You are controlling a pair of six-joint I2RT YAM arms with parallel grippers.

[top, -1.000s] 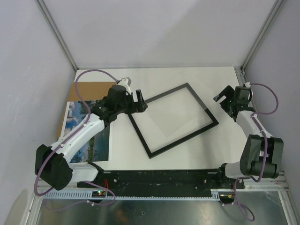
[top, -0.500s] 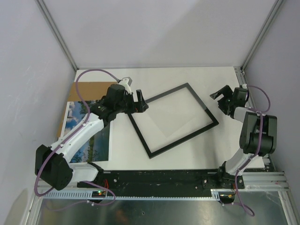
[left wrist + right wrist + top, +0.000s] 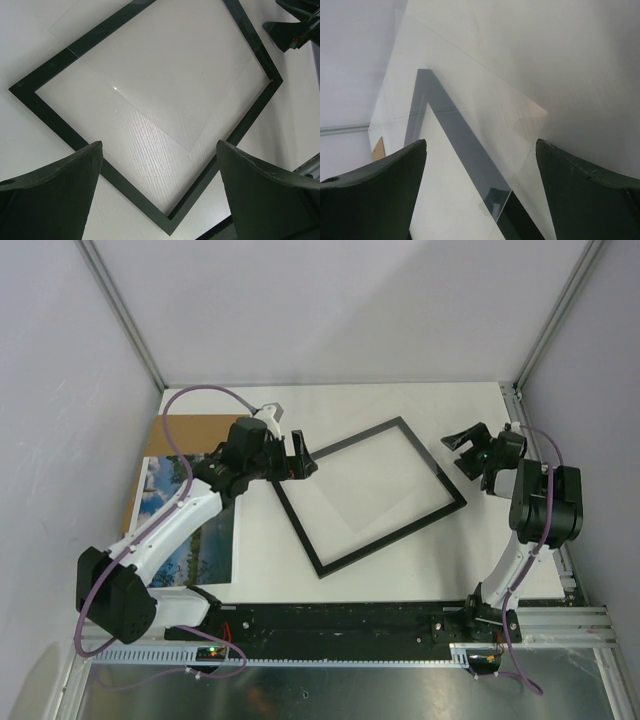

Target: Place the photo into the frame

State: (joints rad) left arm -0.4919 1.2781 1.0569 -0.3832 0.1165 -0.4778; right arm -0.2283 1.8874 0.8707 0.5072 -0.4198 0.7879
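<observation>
**White table in a grey booth: photo not yet in the frame**

The surface is a white table with the black base rail along its near edge. Nearest on the left, the photo lies flat, picture up, partly under my left arm and well apart from the frame. The frame sits mid-table, turned at an angle, black face up. A clear sheet seems to lie askew across it, though I can't tell exactly how.

The left gripper hovers at the frame's left corner with its jaws wide and nothing in them. The right gripper hangs near the right corner, also spread and holding nothing. A brown cardboard board lies farther back on the left, with plain grey walls behind.

My read is that nothing is done yet, so the whole insertion is left.
</observation>
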